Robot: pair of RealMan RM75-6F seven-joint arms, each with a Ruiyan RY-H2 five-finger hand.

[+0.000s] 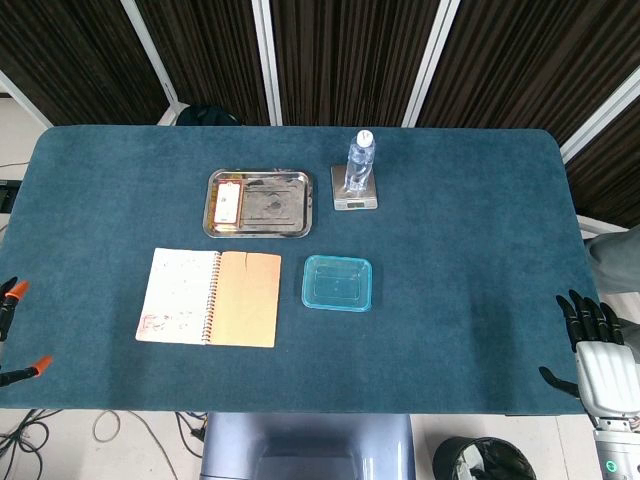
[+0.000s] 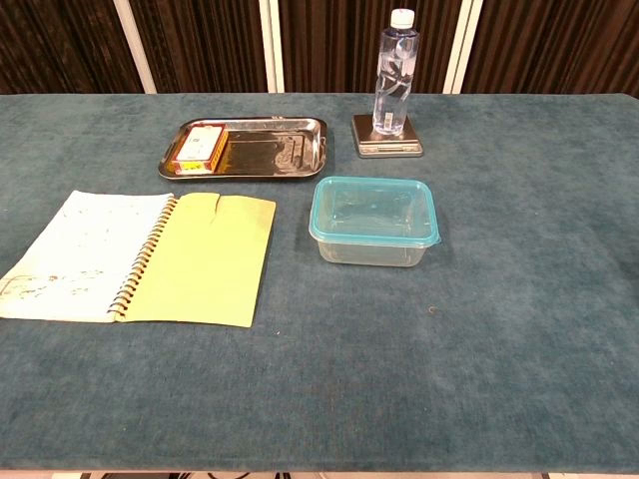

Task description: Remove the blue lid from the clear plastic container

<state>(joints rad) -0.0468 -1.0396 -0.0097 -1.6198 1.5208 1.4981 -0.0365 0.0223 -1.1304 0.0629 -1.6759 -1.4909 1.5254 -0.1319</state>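
We found the teal table (image 1: 460, 220) filling both views, and on it, in falling order of bulk, the open spiral notebook (image 1: 209, 297), the steel tray (image 1: 258, 203) with a small box at one end, the clear plastic container (image 2: 374, 222) wearing its blue lid (image 1: 337, 283), the little scale (image 1: 355, 189), and the water bottle (image 2: 394, 72) standing upright on that scale. Our right hand (image 1: 598, 352) showed only in the head view, hanging at the near right edge of the table with its dark fingers (image 1: 590, 315) spread apart and nothing between them. Of our left hand (image 1: 14, 335) we saw no more than orange-tipped fingers at the far left border, but they stood wide apart with nothing between them. The container sat well apart from both sets of fingers, ahead of the right fingertips and far to their inner side, with the notebook lying between it and the left fingertips. The lid lay flat and seated all round the rim, untouched, so we judged the task not yet begun: the step in hand was the approach. The next move, as we read it, called for one hand to steady the clear wall while the other hooked fingertips under a lid corner and peeled upward, lest the light tub lift with the lid.
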